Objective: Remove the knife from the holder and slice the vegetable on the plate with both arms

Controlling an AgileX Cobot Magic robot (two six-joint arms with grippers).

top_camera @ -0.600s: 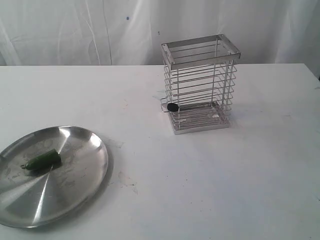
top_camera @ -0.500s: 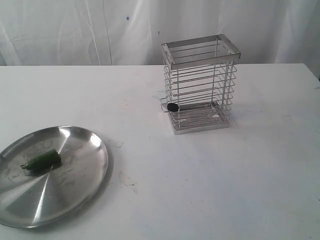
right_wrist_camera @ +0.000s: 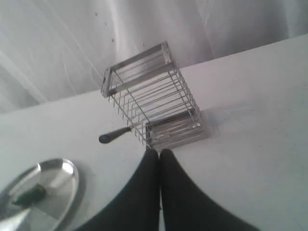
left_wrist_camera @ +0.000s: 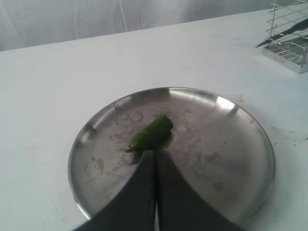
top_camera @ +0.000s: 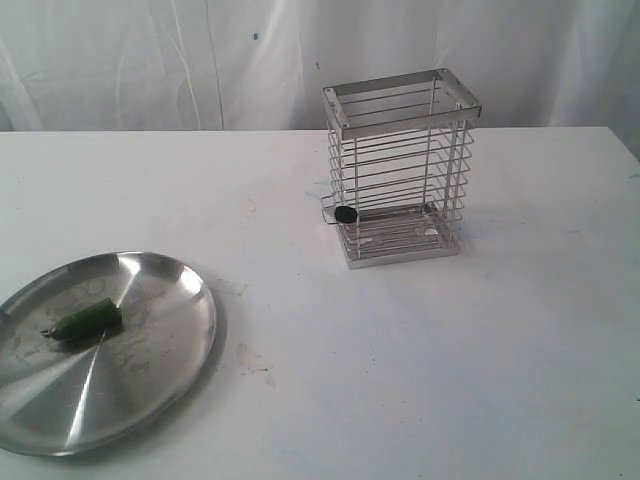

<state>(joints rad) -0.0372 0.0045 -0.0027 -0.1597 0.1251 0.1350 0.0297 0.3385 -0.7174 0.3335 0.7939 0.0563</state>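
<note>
Locate the knife (right_wrist_camera: 115,136) low in the holder (top_camera: 404,118), long axis near horizontal, black handle protruding through the wires on the side toward the plate (top_camera: 150,365). Assign the pick to the right gripper (right_wrist_camera: 155,153), clenched empty and nearest, pointed at the holder's base. Reserve the left gripper (left_wrist_camera: 155,155), clenched empty over the plate, for the adjacent vegetable (left_wrist_camera: 151,133).

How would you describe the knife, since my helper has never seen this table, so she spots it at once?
On the white table stands a tall silver wire holder, apart from the steel plate. The knife lies low inside it, its handle poking out between the bars on the plate's side: the only black thing among the silver wire.
</note>
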